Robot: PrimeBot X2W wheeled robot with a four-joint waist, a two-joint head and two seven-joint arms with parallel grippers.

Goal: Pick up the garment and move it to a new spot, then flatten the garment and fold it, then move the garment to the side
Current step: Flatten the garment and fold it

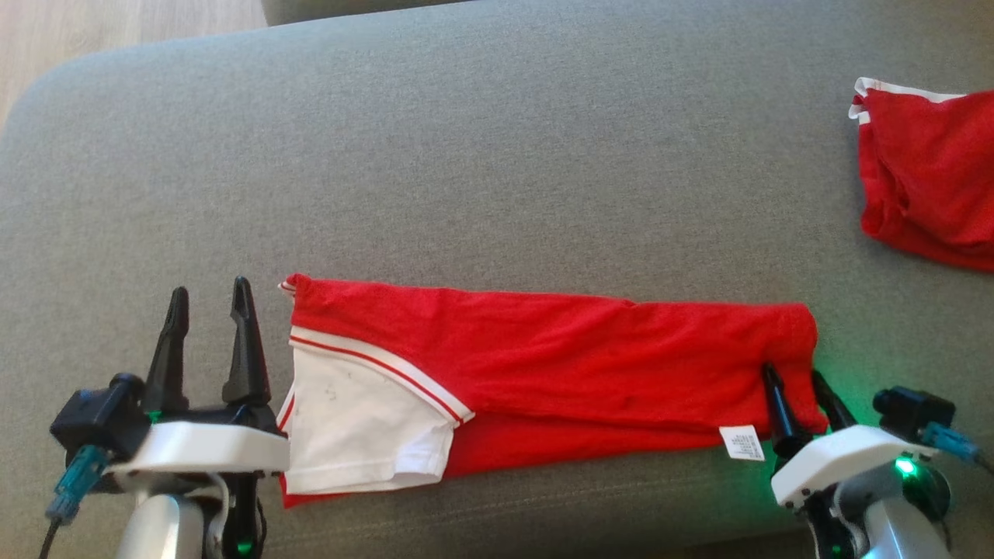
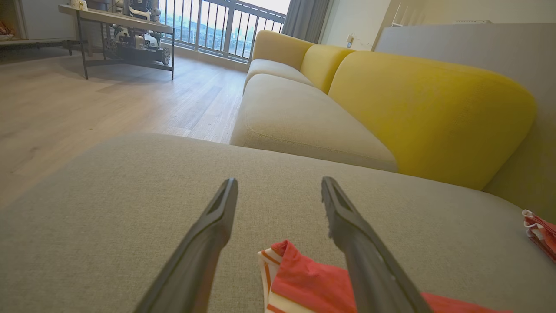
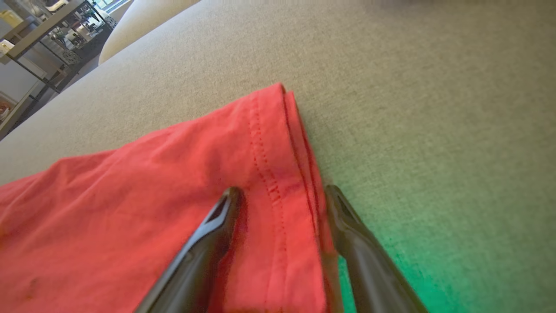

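No wording can be read anywhere. The one thing that bears print is a small white care label [image 1: 743, 442]. It sticks out from the near edge of the red garment [image 1: 543, 349], just left of the right tool [image 1: 792, 374]. Fine grey lines run across the label, but they are too small and blurred to make out any letter, number or brand. On the garment's white panel [image 1: 357, 419], just right of the left tool [image 1: 210, 286], a few faint grey specks show. Whether they are print cannot be told.
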